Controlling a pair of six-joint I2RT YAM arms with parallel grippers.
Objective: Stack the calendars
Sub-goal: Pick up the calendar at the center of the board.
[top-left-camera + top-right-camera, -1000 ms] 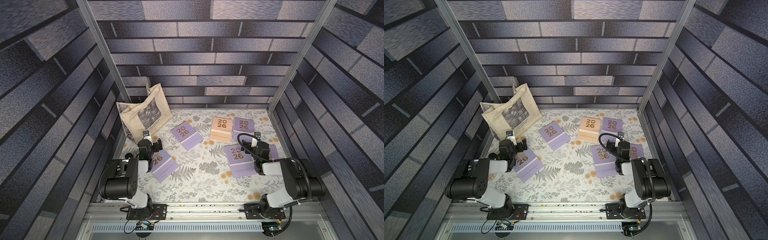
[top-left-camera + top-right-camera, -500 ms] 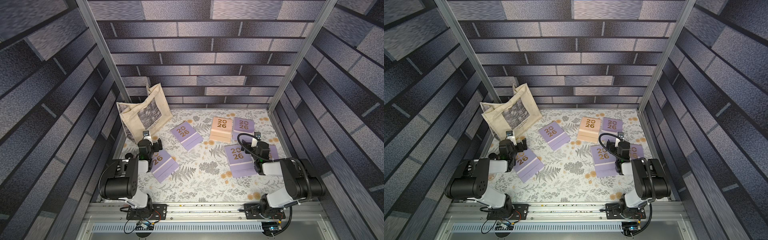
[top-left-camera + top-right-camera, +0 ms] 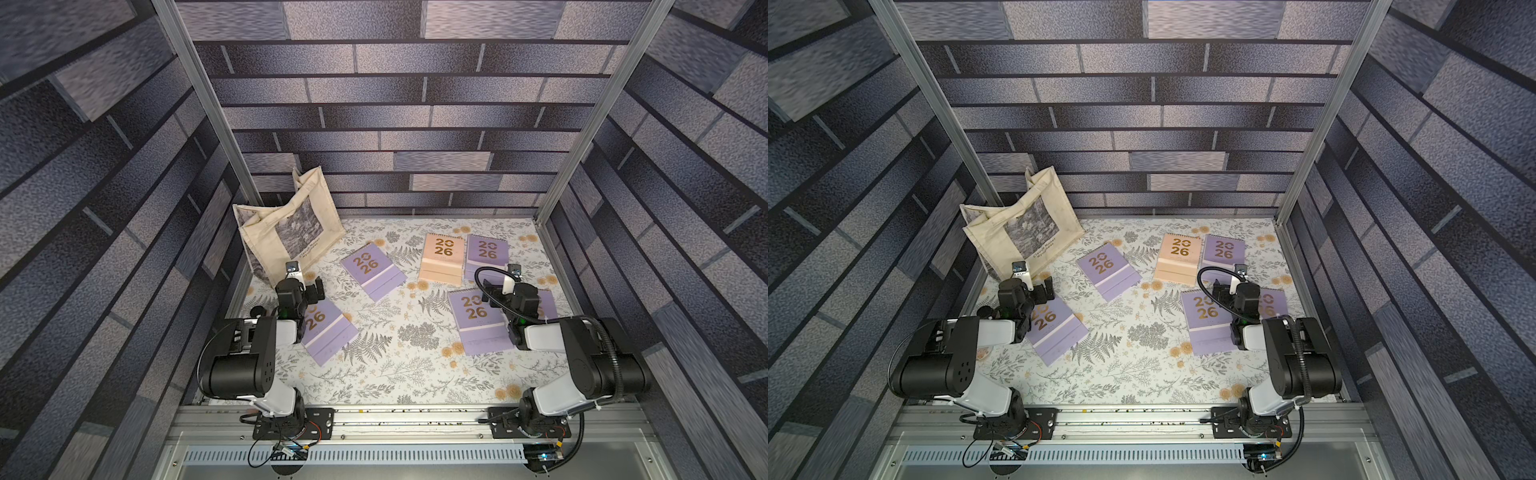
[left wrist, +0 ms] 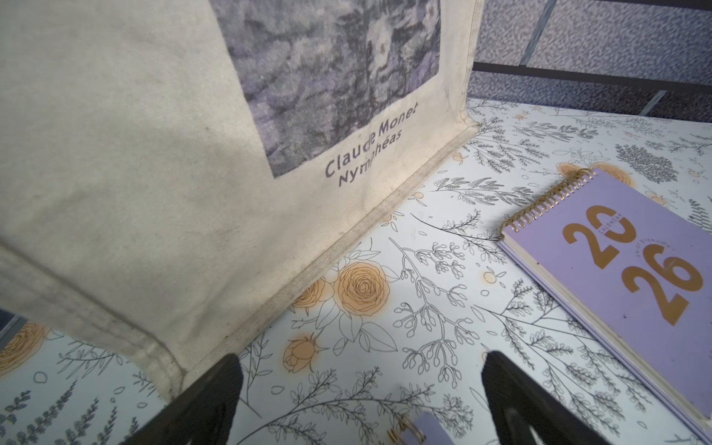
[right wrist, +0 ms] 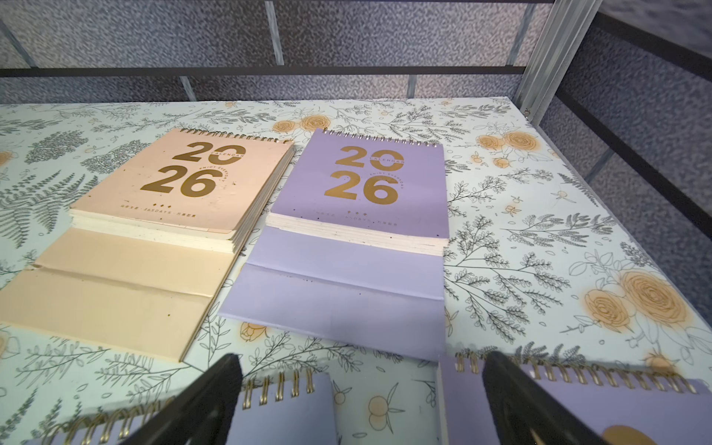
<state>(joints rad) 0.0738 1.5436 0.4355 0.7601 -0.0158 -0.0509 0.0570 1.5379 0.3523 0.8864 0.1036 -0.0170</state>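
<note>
Six spiral-bound calendars [image 3: 374, 272] lie flat, scattered on the floral desk [image 3: 395, 374], unstacked; five lavender, one peach calendar [image 3: 442, 259]; gold "20 26" covers; left fingers [image 4: 208, 400], right fingers [image 5: 520, 400] both wide, empty.

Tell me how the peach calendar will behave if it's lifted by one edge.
The peach calendar is probably fairly stiff: a thick page block sits under its cover. Its creased base flap may hinge and droop. Lying flat, it should slide rather than tip.
</note>
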